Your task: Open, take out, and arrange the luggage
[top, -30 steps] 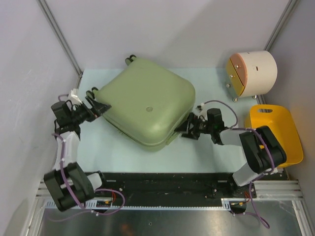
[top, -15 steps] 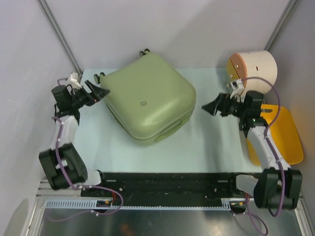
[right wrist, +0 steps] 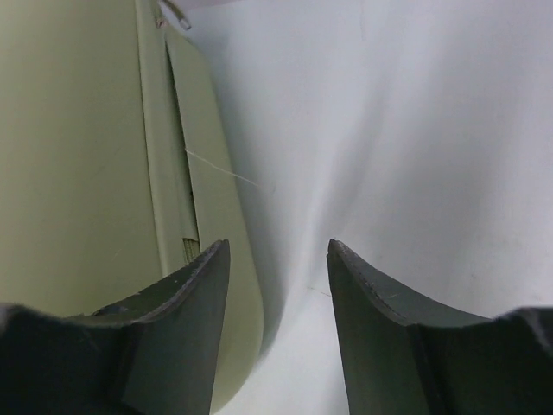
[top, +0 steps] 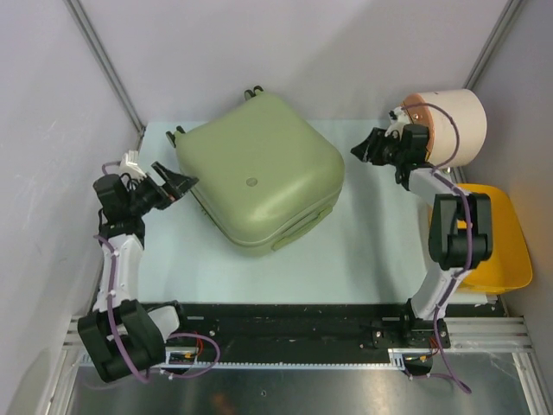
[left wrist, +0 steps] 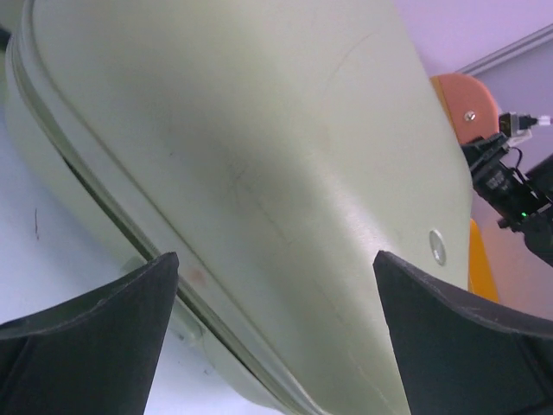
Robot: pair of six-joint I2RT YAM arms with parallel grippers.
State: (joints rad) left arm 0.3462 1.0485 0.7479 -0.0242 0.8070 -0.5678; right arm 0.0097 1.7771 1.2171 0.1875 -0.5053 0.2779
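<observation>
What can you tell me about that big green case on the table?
The luggage is a pale sage-green hard-shell suitcase with rounded corners, smooth and plastic-looking. It lies flat and closed on the pale table, turned at an angle, with small dark wheels at its far edge, a little round button on the lid and a seam round its side. The left gripper stands open close by its left edge; the right gripper is apart from it.
</observation>
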